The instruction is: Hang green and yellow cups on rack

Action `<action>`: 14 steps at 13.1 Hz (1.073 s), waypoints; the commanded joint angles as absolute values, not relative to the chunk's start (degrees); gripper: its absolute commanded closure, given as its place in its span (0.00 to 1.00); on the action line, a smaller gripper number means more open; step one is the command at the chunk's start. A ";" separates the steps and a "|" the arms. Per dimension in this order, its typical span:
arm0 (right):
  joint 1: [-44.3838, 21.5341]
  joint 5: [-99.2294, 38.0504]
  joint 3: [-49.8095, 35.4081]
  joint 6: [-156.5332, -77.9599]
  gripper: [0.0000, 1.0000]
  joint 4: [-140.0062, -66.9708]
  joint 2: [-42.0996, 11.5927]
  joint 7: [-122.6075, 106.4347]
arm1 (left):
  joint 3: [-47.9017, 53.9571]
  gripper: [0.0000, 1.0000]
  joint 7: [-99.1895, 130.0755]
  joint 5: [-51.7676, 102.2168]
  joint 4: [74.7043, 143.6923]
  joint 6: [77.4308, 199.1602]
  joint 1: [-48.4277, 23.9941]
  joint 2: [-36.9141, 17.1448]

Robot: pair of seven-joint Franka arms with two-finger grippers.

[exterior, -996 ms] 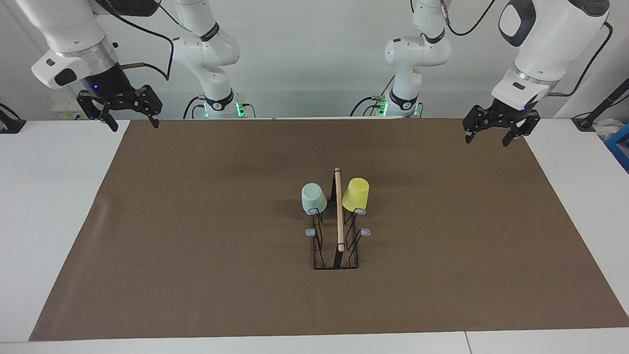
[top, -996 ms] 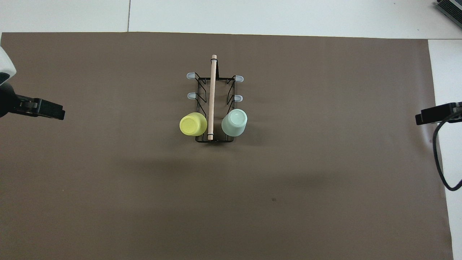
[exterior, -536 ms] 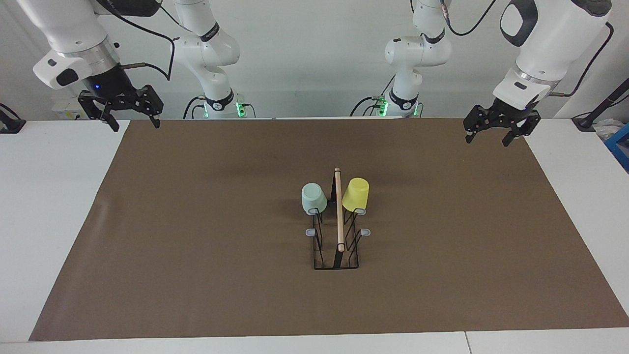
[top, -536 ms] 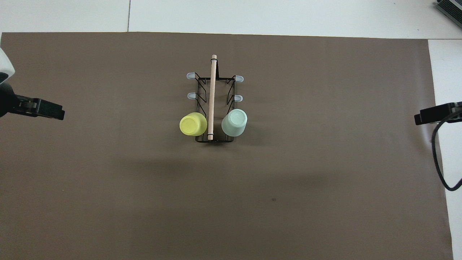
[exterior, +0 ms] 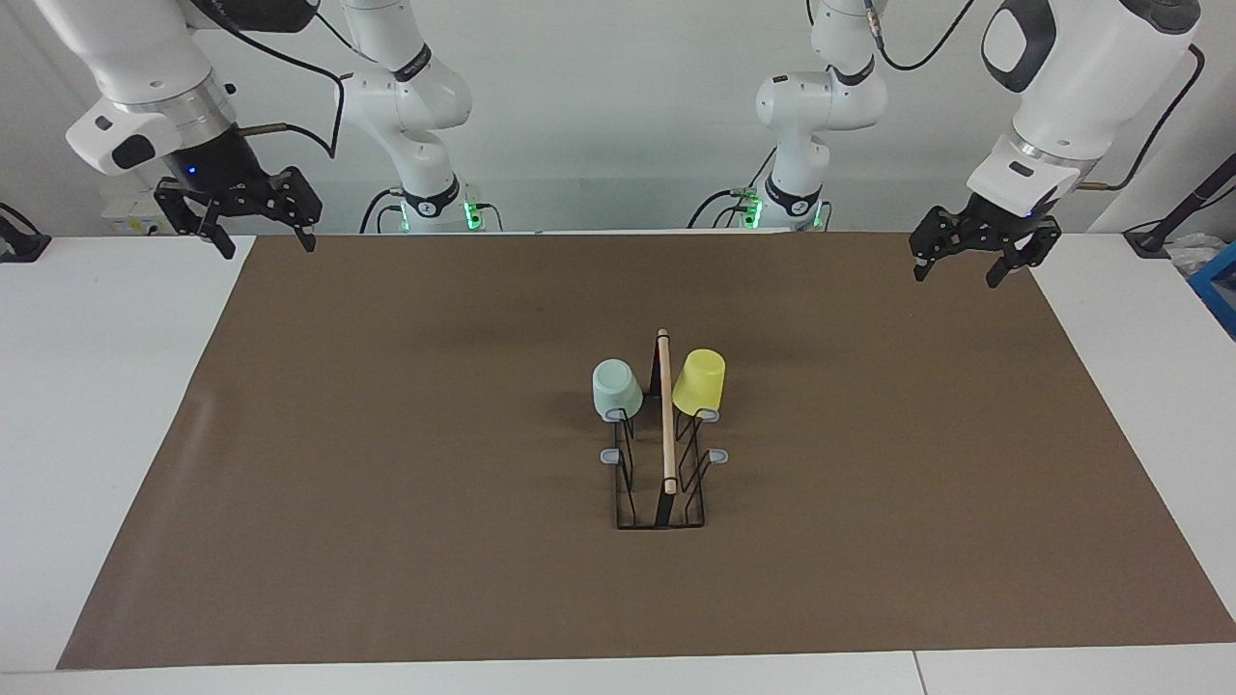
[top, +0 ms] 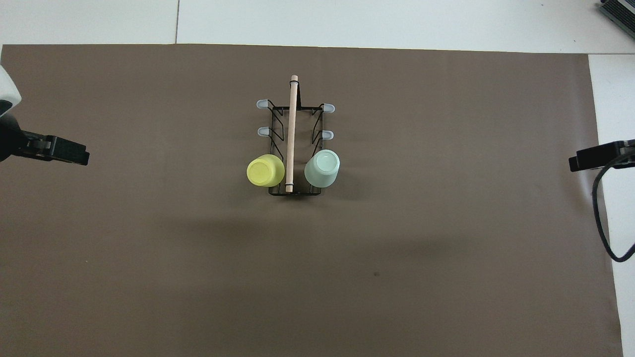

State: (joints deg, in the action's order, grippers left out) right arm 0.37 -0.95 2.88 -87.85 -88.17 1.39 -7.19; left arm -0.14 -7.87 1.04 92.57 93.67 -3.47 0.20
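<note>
The black wire rack [exterior: 666, 439] with its wooden rod stands in the middle of the brown mat; it also shows in the overhead view [top: 291, 124]. The mint green cup [exterior: 616, 388] [top: 322, 168] hangs upside down on a prong at the rack's end nearer to the robots, on the right arm's side. The yellow cup [exterior: 699, 380] [top: 265, 170] hangs upside down on the matching prong on the left arm's side. My left gripper [exterior: 956, 273] [top: 69, 153] is open and empty, raised over the mat's side at the left arm's end. My right gripper [exterior: 266, 243] [top: 590, 158] is open and empty over the side at the right arm's end.
The brown mat [exterior: 386, 434] covers most of the white table [exterior: 97, 405]. Several grey-tipped prongs [exterior: 610, 456] on the rack, farther from the robots than the cups, carry nothing.
</note>
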 commanded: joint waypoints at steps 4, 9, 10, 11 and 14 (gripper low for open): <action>0.70 -0.53 2.46 -87.36 0.00 -87.19 0.70 -5.80 | -0.70 0.00 -8.09 1.58 92.99 93.16 -3.95 0.79; 0.70 -0.53 2.55 -87.71 0.00 -87.19 0.70 -5.80 | -0.70 0.00 -8.09 1.58 92.99 93.16 -3.87 0.79; 0.79 -0.61 2.46 -87.63 0.00 -87.19 0.79 -5.71 | -0.70 0.00 -8.09 1.58 92.99 93.16 -3.87 0.70; 0.70 -0.70 2.46 -87.63 0.00 -87.19 0.70 -5.63 | -0.70 0.00 -8.09 1.58 92.99 93.16 -3.87 0.70; 0.70 -0.70 2.46 -87.28 0.00 -87.19 0.79 -3.70 | -0.70 0.00 -8.09 1.58 92.99 93.16 -3.87 0.79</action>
